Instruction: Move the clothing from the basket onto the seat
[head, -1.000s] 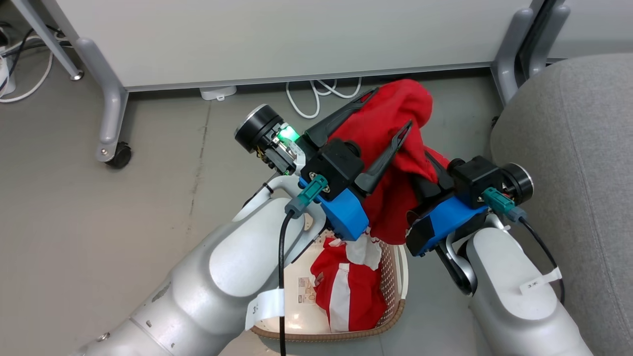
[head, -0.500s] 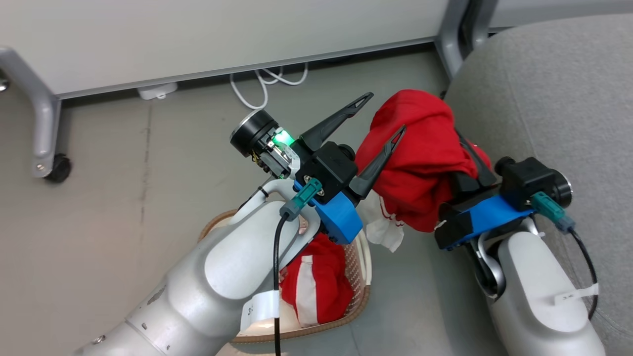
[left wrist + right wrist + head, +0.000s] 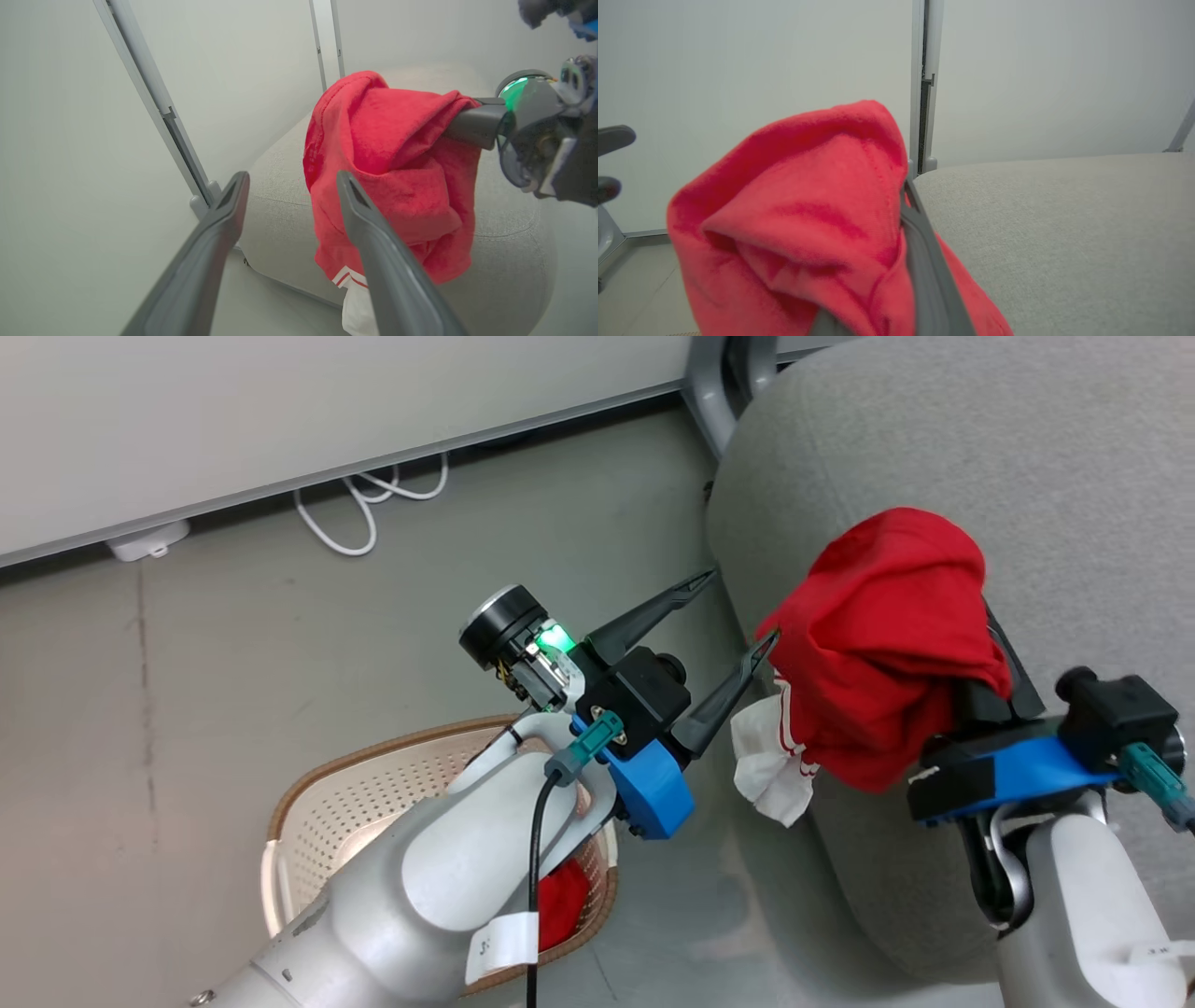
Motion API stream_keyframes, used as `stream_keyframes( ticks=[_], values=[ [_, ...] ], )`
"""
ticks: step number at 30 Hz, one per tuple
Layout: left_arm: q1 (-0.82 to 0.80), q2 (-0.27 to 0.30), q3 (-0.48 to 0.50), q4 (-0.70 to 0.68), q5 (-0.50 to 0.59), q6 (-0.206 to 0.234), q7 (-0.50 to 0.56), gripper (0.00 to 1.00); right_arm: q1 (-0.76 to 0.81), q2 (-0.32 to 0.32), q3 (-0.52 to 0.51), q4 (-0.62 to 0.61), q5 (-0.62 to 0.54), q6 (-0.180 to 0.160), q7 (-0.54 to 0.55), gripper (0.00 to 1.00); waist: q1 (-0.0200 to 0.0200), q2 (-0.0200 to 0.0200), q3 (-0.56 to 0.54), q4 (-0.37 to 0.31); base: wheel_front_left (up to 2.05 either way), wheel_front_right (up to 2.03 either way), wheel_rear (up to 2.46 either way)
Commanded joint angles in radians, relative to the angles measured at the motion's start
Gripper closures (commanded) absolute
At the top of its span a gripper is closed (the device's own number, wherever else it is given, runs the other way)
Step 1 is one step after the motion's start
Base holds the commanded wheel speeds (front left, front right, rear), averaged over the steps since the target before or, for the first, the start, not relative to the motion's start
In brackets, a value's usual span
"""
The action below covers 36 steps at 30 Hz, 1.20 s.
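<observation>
- Spreading across the right of the head view, the grey seat (image 3: 1074,448) stands on the floor (image 3: 187,663), next to a pale panel (image 3: 280,411) with white cables (image 3: 364,513) at its foot.
- The basket (image 3: 373,775) sits on the floor at lower left, partly behind the left forearm.
- A red garment (image 3: 887,635) with white trim hangs bunched over the seat's rounded edge. Whether it touches the cushion cannot be told.
- The right gripper (image 3: 899,200) has its jaws clamped on this garment, and the fabric drapes over its fingers.
- The left gripper (image 3: 744,604) has its jaws apart and empty, with one fingertip right at the garment's edge.
- A second red garment (image 3: 560,905) lies in the basket, mostly hidden by the arm.
</observation>
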<state>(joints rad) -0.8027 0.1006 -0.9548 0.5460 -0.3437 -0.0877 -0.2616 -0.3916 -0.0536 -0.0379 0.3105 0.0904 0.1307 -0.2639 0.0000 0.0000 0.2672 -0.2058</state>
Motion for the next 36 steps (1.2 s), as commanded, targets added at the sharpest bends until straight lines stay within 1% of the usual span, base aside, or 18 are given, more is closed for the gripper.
stream_keyframes(
  ticks=[1,5,12,16,22,26,30,36],
  values=[
    [0.010,0.000,-0.005,-0.001,-0.007,0.000,-0.002,0.00,0.023,0.002,-0.013,-0.013,0.000,0.000,-0.001,1.00,0.0000,0.0000,0.003,-0.024,0.00,0.00,0.00],
    [0.026,-0.003,-0.019,-0.002,-0.012,-0.005,-0.003,0.00,0.075,0.003,-0.061,-0.049,-0.002,0.000,-0.001,1.00,0.0000,0.0000,0.009,-0.055,0.00,0.00,0.00],
    [0.036,-0.005,-0.025,-0.001,-0.018,-0.005,-0.004,0.00,0.110,0.004,-0.070,-0.065,-0.001,0.000,-0.001,1.00,0.0000,0.0000,0.012,-0.070,0.00,0.00,0.00],
    [0.035,0.001,-0.013,-0.010,-0.022,0.003,-0.004,0.00,0.097,0.004,-0.064,-0.071,0.010,0.000,-0.001,1.00,0.0000,0.0000,0.015,-0.068,0.00,0.00,0.00],
    [0.017,0.017,0.002,-0.029,-0.018,0.012,-0.004,0.00,0.030,0.004,-0.068,-0.087,0.001,0.000,-0.001,1.00,0.0000,0.0000,0.046,-0.063,0.00,0.00,0.00],
    [-0.006,0.035,0.020,-0.053,-0.007,0.023,-0.005,0.00,-0.072,0.003,-0.088,-0.094,0.002,0.000,-0.001,1.00,0.0000,0.0000,0.103,-0.057,0.00,0.00,0.00],
    [-0.042,0.060,0.026,-0.083,0.010,0.027,-0.003,0.00,-0.225,-0.029,-0.133,-0.118,-0.003,0.000,-0.001,1.00,0.0000,0.0000,0.198,-0.047,0.00,0.00,0.00],
    [-0.111,0.106,0.038,-0.138,0.041,0.037,0.013,0.00,-0.470,-0.114,-0.285,-0.163,0.006,0.000,-0.001,1.00,0.0000,0.0000,0.351,-0.030,0.00,0.00,0.00]
  ],
)
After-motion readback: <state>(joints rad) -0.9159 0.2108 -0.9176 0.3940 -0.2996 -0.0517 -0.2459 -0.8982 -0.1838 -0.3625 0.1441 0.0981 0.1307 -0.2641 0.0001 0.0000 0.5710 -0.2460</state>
